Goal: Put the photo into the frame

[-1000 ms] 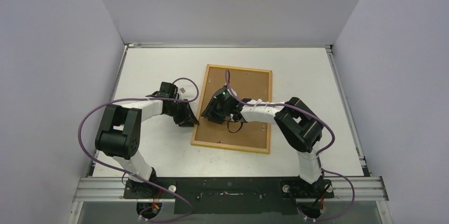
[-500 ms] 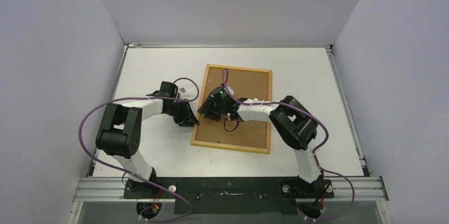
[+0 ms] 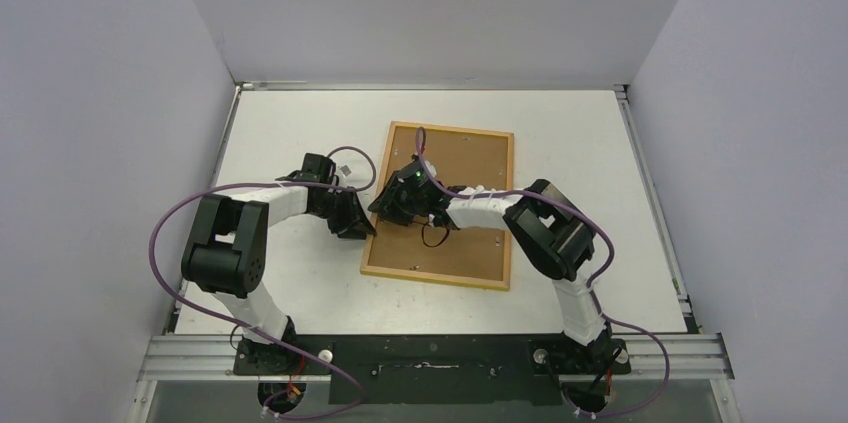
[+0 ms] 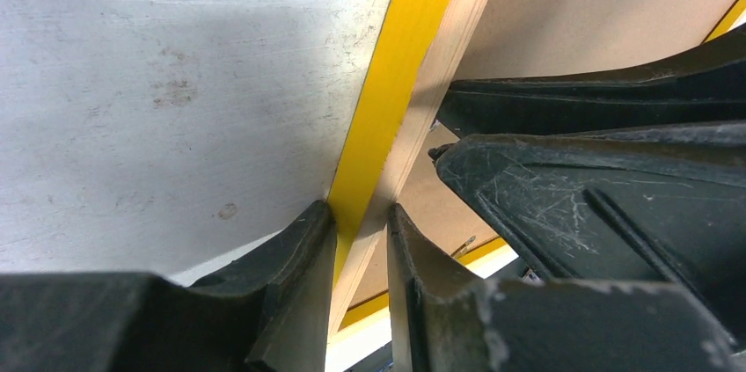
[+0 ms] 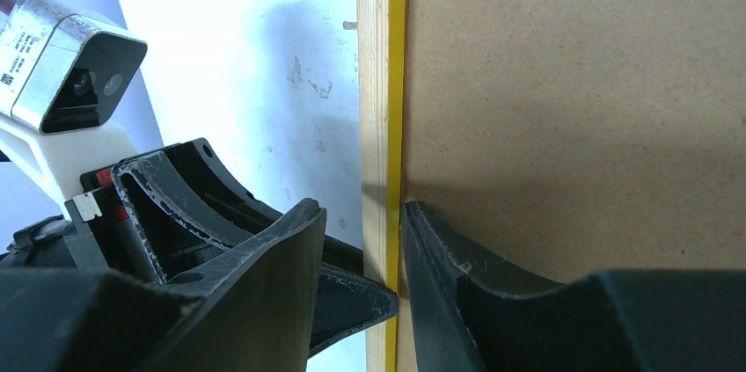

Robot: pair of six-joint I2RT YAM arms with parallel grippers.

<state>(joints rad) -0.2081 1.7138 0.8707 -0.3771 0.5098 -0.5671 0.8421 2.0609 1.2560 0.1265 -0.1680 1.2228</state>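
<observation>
1. Pale grey walls (image 3: 90, 93) are closing in a white table (image 3: 290, 123). On it the frame (image 3: 452, 129) is lying back-up, its light-wood rails surrounding the brown backing board (image 3: 470, 168).
2. We are pinching the frame's left rail with the left gripper (image 4: 361, 214). One finger is pressing the yellow outer side and the other the inner side, so it is clamped on the frame.
3. We are straddling that same rail with the right gripper (image 5: 362, 214), just beside the left one. Its inner finger is touching the rail's yellow inner edge above the backing board. Its outer finger is standing off the wood with a gap, so those jaws are parted and not gripping.
4. Over the last second the right arm has been sliding leftward across the backing board and folding its elbow in, which has brought its fingers onto the rail. The left arm has been staying put, and neither jaw has been changing width.
5. We are judging that both arms are gathering on one rail, probably to lift or turn the frame.
6. We are not seeing the photo in any view. Whether it is lying under the board we cannot tell, so we are not counting the insertion as done.
</observation>
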